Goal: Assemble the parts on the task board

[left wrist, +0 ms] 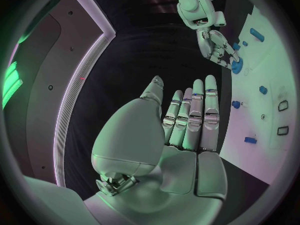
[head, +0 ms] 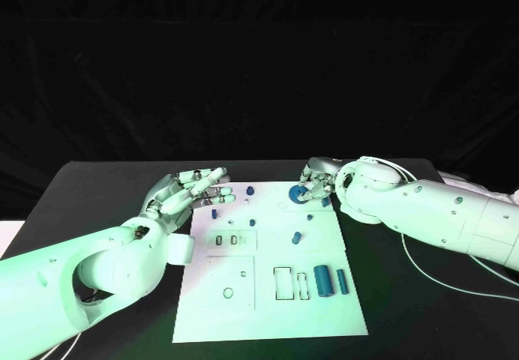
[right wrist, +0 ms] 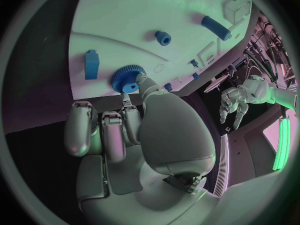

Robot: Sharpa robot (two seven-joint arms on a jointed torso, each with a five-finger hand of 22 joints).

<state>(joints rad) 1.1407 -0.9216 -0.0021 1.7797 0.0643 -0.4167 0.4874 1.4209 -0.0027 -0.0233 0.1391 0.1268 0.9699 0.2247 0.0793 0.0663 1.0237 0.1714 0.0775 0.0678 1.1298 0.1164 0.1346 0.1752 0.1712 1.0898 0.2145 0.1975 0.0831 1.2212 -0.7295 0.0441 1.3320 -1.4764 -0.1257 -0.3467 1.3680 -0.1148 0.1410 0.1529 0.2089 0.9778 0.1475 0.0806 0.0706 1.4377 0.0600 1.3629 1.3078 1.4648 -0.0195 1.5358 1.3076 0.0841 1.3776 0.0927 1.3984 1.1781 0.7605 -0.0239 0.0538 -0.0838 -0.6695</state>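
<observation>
Blue gear (head: 298, 194) at the task board (head: 271, 315), axis upright, in right hand (head: 317, 182) fingers; left hand (head: 193, 191) fingers spread.

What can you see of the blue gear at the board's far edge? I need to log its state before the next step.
The blue gear is a small toothed wheel with a raised round hub, plastic by its look. It is at the far right part of the white task board. The right hand is at it, fingertips touching its rim; whether it is lifted or seated on the board cannot be told.
</observation>
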